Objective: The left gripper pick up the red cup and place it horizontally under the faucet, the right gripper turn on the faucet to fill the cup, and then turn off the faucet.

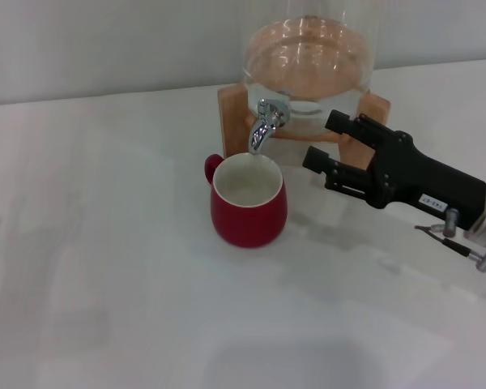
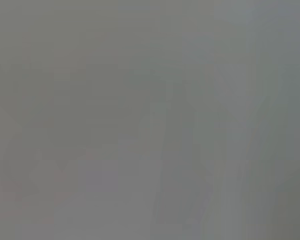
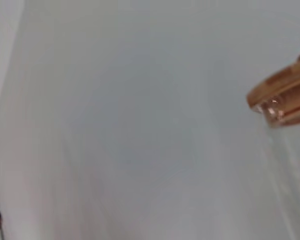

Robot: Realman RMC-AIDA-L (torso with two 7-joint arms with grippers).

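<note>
The red cup (image 1: 249,201) stands upright on the white table, right under the spout of the chrome faucet (image 1: 266,123), its handle toward the back left. The faucet is fitted to a glass water jar (image 1: 308,61) in a wooden stand (image 1: 232,113). My right gripper (image 1: 320,139) is open and empty, a little to the right of the faucet and level with it, its fingers pointing left toward it. The left gripper is out of view; the left wrist view shows only a grey blur.
The white table (image 1: 105,267) spreads to the left and front of the cup. The right wrist view shows white table and a corner of the wooden stand (image 3: 282,95).
</note>
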